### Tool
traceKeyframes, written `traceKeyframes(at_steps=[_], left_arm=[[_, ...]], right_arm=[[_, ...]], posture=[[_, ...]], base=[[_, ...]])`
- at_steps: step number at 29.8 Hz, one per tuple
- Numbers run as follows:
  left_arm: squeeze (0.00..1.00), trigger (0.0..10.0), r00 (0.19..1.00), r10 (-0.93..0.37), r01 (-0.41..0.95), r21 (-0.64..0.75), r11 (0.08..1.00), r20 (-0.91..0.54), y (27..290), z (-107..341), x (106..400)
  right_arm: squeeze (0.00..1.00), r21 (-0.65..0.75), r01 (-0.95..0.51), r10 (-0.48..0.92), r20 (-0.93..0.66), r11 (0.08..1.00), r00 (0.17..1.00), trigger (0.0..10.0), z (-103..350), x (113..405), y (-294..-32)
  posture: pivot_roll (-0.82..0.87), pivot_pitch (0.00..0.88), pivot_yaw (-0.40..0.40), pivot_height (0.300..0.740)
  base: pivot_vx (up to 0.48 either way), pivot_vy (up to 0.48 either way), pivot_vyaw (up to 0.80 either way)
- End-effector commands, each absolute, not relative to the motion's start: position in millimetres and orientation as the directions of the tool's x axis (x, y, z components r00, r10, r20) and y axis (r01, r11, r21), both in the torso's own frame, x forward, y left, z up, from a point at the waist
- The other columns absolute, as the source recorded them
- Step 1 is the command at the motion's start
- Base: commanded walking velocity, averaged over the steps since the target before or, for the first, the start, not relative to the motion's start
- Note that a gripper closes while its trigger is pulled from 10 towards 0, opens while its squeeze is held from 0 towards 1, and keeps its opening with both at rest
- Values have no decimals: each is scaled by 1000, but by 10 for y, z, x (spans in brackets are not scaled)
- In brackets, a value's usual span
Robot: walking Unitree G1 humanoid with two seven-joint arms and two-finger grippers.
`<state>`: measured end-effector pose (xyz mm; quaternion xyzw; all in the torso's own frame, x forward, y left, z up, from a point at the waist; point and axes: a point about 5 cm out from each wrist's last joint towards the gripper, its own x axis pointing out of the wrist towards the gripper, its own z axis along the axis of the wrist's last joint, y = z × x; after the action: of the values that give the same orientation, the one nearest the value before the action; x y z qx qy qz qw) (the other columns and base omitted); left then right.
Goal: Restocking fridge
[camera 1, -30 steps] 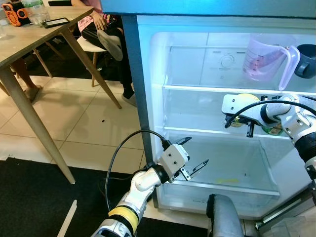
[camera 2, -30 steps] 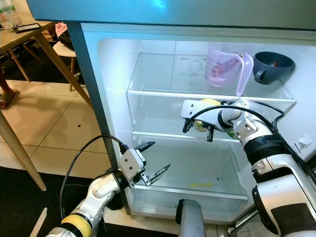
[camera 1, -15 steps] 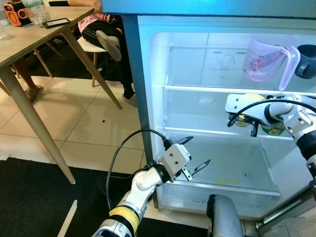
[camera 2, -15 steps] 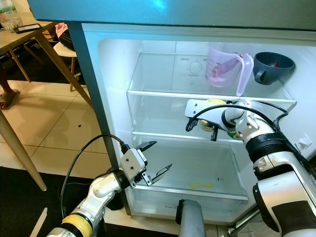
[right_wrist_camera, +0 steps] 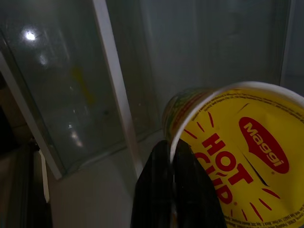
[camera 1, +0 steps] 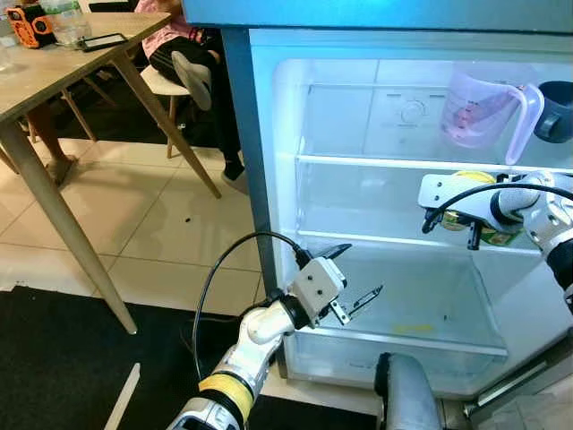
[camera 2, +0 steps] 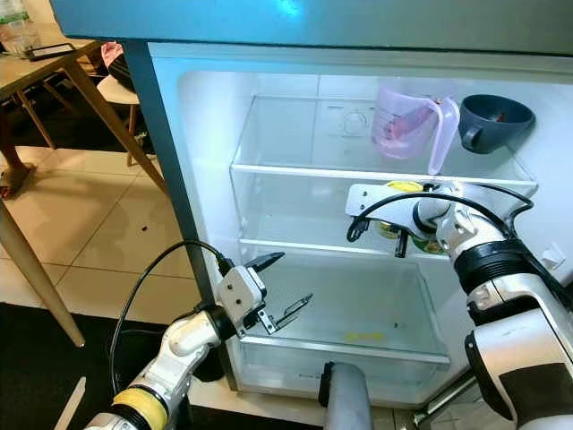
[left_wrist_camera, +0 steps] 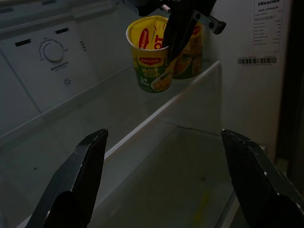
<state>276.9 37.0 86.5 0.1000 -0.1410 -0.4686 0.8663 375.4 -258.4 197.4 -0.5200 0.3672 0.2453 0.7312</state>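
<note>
1. The fridge (camera 1: 269,179) stands open, its glass middle shelf (camera 2: 295,244) bearing an upright noodle cup (left_wrist_camera: 151,52).
2. The right gripper (right_wrist_camera: 173,185), arm reaching in slanted steeply downward, pinches that cup's rim at the shelf's right end.
3. The left gripper (camera 1: 351,279) hovers spread wide and empty before the lower compartment.

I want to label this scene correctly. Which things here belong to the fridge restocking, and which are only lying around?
Part of the job:
- noodle cup on the middle shelf
- second cup right beside it
- right gripper, shut on the noodle cup's rim
- left gripper, open, by the lower shelf

Just lying about:
- measuring jug and dark mug on the top shelf
- wooden table
- seated person
</note>
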Motion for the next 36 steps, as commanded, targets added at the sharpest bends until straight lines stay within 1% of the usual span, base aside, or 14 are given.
traceKeyframes(at_steps=[1, 4, 5, 7, 8, 11, 20, 25, 26, 32, 36], left_arm=[[0, 10000, 511, -847, 793, 301, 530, 145, 346, 857, 2746], [0, 10000, 509, -849, 794, 302, 527, 144, 347, 860, 2745], [0, 10000, 508, -849, 794, 303, 527, 144, 348, 863, 2745], [0, 10000, 509, -849, 794, 303, 527, 144, 350, 863, 2746], [0, 10000, 509, -849, 794, 302, 528, 144, 350, 864, 2746], [0, 10000, 509, -849, 794, 302, 528, 144, 350, 865, 2746], [0, 10000, 504, -852, 799, 298, 523, 144, 331, 864, 2739], [0, 10000, 502, -853, 800, 298, 521, 143, 331, 866, 2737], [0, 10000, 501, -854, 800, 299, 520, 142, 331, 866, 2738], [0, 10000, 501, -854, 800, 299, 520, 143, 331, 866, 2737], [0, 10000, 499, -855, 802, 296, 518, 143, 326, 865, 2734]], right_arm=[[996, -578, -742, -24, -794, 339, 607, 10000, 1984, 3760, -2588], [980, -593, -725, -19, -778, 350, 628, 10000, 2011, 3781, -2571], [749, -600, -715, -12, -769, 360, 639, 10000, 2030, 3793, -2560], [749, -603, -710, -5, -763, 364, 646, 10000, 2043, 3800, -2552], [4, -607, -708, 2, -759, 361, 652, 10000, 2064, 3801, -2549], [4, -608, -709, 4, -758, 359, 652, 10000, 2070, 3799, -2548], [0, -649, -674, 27, -713, 354, 701, 10000, 2187, 3827, -2532], [0, -662, -658, 77, -681, 358, 728, 10000, 2297, 3840, -2479], [0, -661, -663, 103, -677, 353, 729, 10000, 2342, 3825, -2461], [0, -660, -664, 114, -674, 351, 730, 10000, 2369, 3808, -2460], [0, -649, -677, 134, -680, 347, 720, 10000, 2406, 3745, -2501]], posture=[[-50, 0, 2, 375], [-50, 0, 2, 375], [-50, 0, 2, 375], [-46, 0, 2, 375], [-46, 0, 2, 375], [-49, 0, 2, 375], [-49, 0, 3, 375], [-50, 0, 4, 375], [-50, 0, 4, 375], [-50, 0, 4, 375], [-50, 0, 4, 375]], base=[[0, 0, 0], [0, 0, 0], [0, 0, 0], [0, 0, 0], [0, 0, 0], [0, 0, 0], [0, 0, 0], [0, 0, 0], [0, 0, 0], [0, 0, 0], [0, 0, 0]])
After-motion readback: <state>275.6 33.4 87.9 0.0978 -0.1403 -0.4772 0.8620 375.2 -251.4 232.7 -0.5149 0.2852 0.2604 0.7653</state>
